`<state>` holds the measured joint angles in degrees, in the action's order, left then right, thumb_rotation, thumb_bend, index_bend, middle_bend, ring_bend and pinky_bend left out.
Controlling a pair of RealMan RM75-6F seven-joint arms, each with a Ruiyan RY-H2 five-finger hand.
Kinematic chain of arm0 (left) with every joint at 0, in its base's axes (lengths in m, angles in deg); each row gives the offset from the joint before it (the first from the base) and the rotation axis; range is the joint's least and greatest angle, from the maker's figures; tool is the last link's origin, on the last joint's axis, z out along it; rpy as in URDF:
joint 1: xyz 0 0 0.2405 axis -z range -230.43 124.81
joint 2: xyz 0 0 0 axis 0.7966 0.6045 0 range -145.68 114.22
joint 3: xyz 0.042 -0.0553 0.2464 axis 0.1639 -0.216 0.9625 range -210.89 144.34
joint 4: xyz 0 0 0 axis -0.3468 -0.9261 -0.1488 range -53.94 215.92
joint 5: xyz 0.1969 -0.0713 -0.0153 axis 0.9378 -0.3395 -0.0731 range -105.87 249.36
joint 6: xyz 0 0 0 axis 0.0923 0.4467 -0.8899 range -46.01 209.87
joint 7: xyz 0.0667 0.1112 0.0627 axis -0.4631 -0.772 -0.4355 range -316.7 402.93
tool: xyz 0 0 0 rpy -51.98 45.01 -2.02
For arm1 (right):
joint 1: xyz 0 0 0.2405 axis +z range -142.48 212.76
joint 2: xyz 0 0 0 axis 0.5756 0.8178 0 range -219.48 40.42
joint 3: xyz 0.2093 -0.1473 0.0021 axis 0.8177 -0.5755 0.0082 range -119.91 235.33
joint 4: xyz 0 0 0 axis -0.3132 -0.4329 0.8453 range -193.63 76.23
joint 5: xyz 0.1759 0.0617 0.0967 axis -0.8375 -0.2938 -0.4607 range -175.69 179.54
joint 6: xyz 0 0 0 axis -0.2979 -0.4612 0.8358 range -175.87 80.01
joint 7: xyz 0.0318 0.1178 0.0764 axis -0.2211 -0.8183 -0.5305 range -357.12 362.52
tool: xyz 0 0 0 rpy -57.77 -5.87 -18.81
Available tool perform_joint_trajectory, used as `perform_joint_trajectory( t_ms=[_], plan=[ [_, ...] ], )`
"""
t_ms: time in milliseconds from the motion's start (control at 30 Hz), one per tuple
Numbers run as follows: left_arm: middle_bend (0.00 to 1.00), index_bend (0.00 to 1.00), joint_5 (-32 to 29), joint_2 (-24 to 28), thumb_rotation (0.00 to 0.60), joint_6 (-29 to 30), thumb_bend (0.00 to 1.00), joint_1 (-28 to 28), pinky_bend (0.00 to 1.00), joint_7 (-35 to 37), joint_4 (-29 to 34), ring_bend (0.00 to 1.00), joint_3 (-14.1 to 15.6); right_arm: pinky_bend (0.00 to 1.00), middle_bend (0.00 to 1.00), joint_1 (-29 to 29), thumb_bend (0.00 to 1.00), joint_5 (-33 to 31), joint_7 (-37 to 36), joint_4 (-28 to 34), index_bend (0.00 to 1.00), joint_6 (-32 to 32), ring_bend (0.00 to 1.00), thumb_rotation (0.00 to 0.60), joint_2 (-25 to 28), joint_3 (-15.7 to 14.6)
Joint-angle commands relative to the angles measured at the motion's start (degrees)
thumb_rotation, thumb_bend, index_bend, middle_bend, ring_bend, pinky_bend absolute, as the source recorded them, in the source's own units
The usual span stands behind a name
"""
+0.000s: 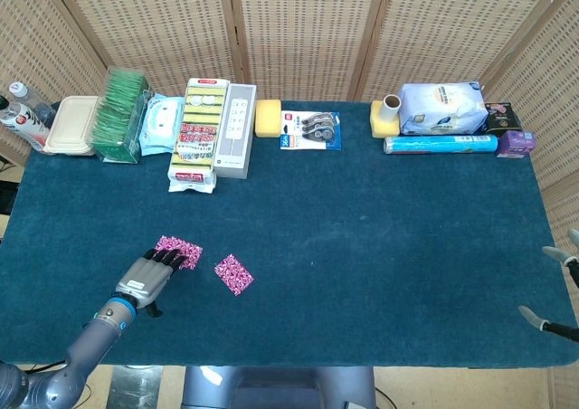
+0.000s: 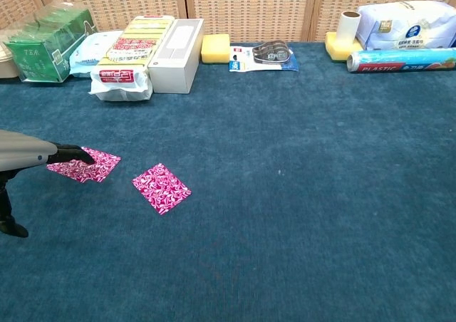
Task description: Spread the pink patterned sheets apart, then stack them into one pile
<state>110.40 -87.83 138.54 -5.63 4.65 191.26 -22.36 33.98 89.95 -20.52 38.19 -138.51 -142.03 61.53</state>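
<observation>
Pink patterned sheets lie apart on the blue counter [image 1: 362, 246]: the near sheet [image 1: 233, 274] sits alone toward the front, and two overlapping sheets lie just left of it, under the fingertips of the left hand [image 1: 149, 275]. That hand grasps nothing; its fingers are stretched flat, pressing on the sheets' left edge. The right hand [image 1: 554, 287] shows only at the frame edge, open and idle. Risk: thin sheets on nappy cloth may crumple or skid instead of sliding, leaving a crooked pile.
</observation>
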Motion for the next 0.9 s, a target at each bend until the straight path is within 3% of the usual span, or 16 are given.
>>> perform_joint_trajectory(
  t_ms=[33,900],
  plan=[
    [0.0,0.0,0.07,-0.2,0.6,-0.66,0.04,-0.22,0.05,0.36,-0.72,0.0,0.06,0.0,0.0,-0.02,0.0,-0.08,0.05,0.04,0.21,-0.02,0.0,0.6,0.01,0.02],
    [0.0,0.0,-7.85,-5.04,0.6,-1.11,0.04,3.74,0.05,-3.79,-3.04,0.0,-3.35,0.0,0.0,0.01,0.0,-0.31,-0.52,-0.18,0.21,0.19,0.0,0.6,0.17,0.05]
  ],
)
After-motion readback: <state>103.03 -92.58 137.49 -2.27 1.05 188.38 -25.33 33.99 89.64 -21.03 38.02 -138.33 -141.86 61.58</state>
